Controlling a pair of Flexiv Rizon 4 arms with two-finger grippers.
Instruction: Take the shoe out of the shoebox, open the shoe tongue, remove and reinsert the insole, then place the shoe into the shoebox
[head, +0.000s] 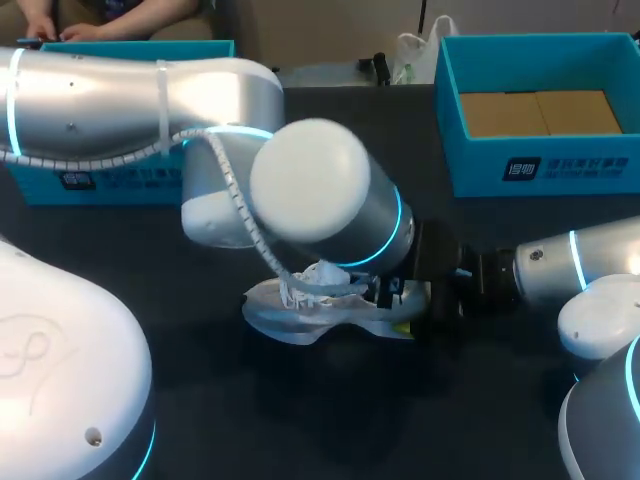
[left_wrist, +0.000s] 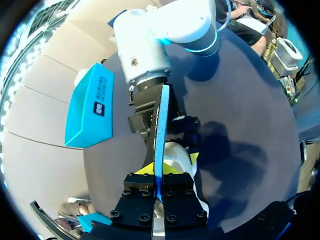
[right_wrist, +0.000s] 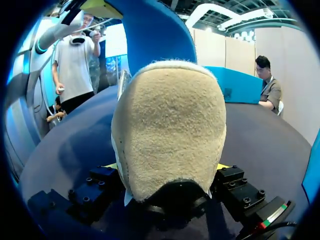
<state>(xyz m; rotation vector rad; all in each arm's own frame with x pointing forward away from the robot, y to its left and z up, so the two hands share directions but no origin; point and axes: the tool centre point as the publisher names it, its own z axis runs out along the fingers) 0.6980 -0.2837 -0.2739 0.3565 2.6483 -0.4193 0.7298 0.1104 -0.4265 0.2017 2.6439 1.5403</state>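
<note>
Centre of the dark table (head: 350, 420): the right pincer (right_wrist: 167, 167) clamps the white lace-up shoe (head: 300, 310) at its heel, apparently steadying it, while the left pincer (left_wrist: 159, 171) pinches the thin blue insole (left_wrist: 161, 125) just above it.

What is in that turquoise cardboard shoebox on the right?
Empty: the turquoise cardboard shoebox shows only its bare brown floor; the white shoe lies outside it.

Light falls evenly from overhead onto the dark bench (head: 200, 400), which stays matte and dim. The left arm (head: 310, 180) shows bright white with a soft sheen, and its cyan ring (head: 400, 222) glows. A faint shadow pools under the pale shoe (head: 300, 318). In the left wrist view, broad arm shadows (left_wrist: 235, 150) darken the bench. The insole (right_wrist: 170, 125), seen close up, is evenly lit.
</note>
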